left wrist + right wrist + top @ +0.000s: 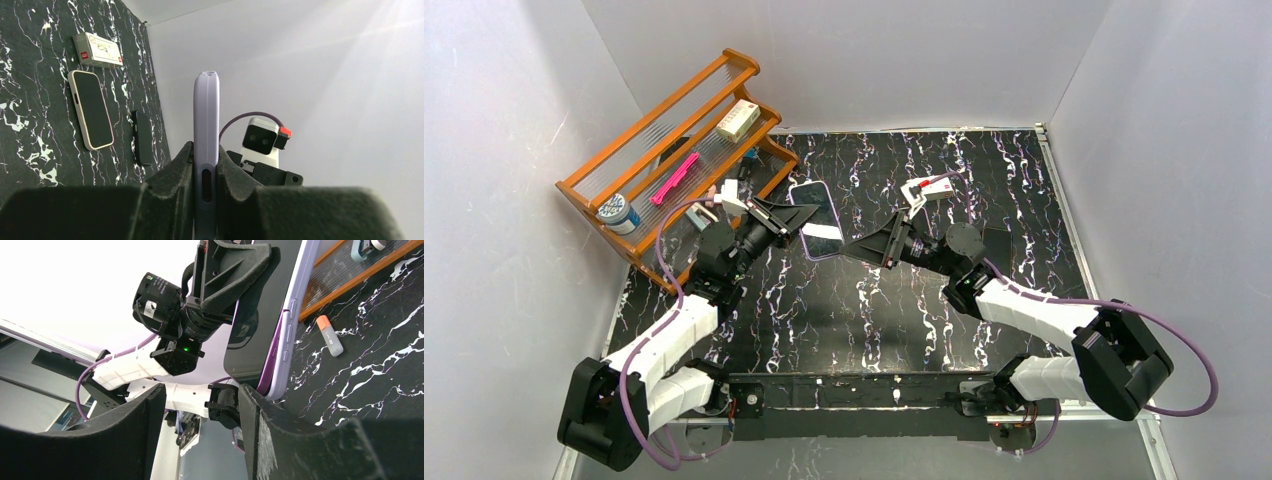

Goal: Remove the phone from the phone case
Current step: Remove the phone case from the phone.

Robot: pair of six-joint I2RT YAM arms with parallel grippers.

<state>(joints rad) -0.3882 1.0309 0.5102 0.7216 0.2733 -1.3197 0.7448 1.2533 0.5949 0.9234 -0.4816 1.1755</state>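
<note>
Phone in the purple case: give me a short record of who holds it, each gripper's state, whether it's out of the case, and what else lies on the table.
phone: dark screen, sitting in lavender case
holder: left gripper, shut across its front and back
right gripper: open, beside the phone's lower corner; contact unclear
removal: not out; one long edge looks partly lifted from the case
on table: second phone, white box, orange-capped stick

top view looks down; both wrist views closely share the phone [260,355].
</note>
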